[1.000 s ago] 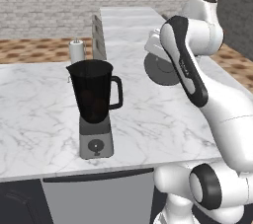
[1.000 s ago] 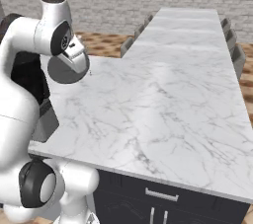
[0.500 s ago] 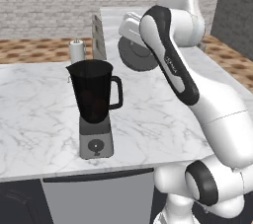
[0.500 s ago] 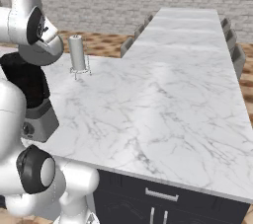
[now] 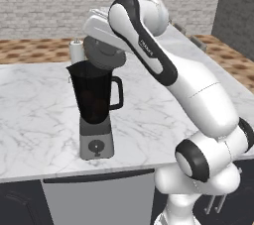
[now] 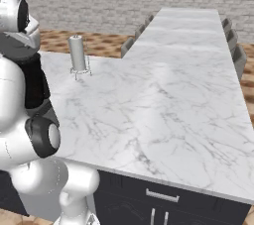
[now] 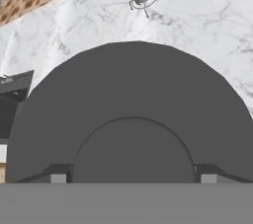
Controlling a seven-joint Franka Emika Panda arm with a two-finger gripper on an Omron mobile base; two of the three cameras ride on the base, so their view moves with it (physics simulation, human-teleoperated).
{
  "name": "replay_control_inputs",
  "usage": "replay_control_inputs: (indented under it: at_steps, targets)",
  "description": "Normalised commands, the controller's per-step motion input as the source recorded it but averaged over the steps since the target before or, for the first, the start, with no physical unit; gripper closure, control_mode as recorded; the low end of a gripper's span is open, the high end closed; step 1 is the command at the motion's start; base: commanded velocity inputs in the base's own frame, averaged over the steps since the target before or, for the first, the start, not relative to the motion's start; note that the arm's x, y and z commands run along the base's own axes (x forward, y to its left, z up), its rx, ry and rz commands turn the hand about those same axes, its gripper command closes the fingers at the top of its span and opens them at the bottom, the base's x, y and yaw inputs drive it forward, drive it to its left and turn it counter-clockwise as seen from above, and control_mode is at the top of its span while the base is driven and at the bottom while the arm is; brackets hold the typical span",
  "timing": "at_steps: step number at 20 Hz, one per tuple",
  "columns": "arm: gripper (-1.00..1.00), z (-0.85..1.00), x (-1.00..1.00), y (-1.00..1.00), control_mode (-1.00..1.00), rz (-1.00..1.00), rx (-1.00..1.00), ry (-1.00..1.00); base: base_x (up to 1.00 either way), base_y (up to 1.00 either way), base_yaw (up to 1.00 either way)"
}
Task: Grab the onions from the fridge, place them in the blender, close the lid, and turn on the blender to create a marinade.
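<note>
- Above the blender (image 5: pixel 96 107), your jaws hold the lid (image 5: pixel 104 54), tilted, just over the jar's rim, not yet seated.
- You risk a crooked landing: lowered at this tilt, the lid could catch the rim or nudge the blender across the tabletop (image 5: pixel 149 120).
- Lid looks round, flat, dark grey, with a raised centre.

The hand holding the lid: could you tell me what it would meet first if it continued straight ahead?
Probably the blender: the lid in the hand hangs tilted just above its open rim, so lid would touch rim first; exact alignment is unclear.
</note>
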Motion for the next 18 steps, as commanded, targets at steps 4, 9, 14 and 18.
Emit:
replay_control_inputs:
  at_steps: [4,9,14,18]
  targets:
    - [1.0,0.0,0.24,0.21,-1.0,0.0,-0.12,0.0,0.0,0.0,0.0]
    - [1.0,-0.07,0.17,0.32,-1.0,0.0,-0.17,0.01,0.0,0.0,0.0]
    - [1.0,-0.11,0.4,0.2,-1.0,0.0,-0.07,0.09,0.0,0.0,0.0]
    - [1.0,-0.25,0.38,0.0,-1.0,0.0,-0.01,0.09,0.0,0.0,0.0]
